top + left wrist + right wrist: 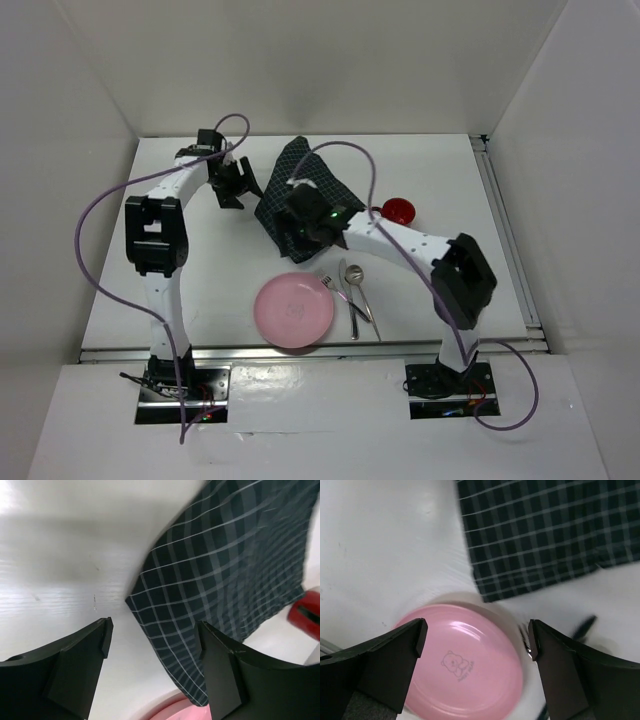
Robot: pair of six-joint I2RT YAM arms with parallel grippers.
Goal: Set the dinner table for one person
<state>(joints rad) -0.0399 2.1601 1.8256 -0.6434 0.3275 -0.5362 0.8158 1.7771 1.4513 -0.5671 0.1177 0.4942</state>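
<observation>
The white dinner table (200, 260) holds a dark navy checked placemat (310, 175) at the back middle, lying askew. A pink plate (293, 311) sits near the front edge, with a fork (337, 294), a knife (349, 300) and a spoon (358, 282) just to its right. My left gripper (242, 187) is open and empty, just left of the placemat (225, 565). My right gripper (293, 232) is open and empty, hovering over the placemat's near corner (545, 530), behind the plate (465, 670).
A red cup (399, 211) stands right of the placemat; it also shows in the left wrist view (305, 612). Metal rails (505, 235) run along the table's right and front edges. White walls enclose the table on three sides.
</observation>
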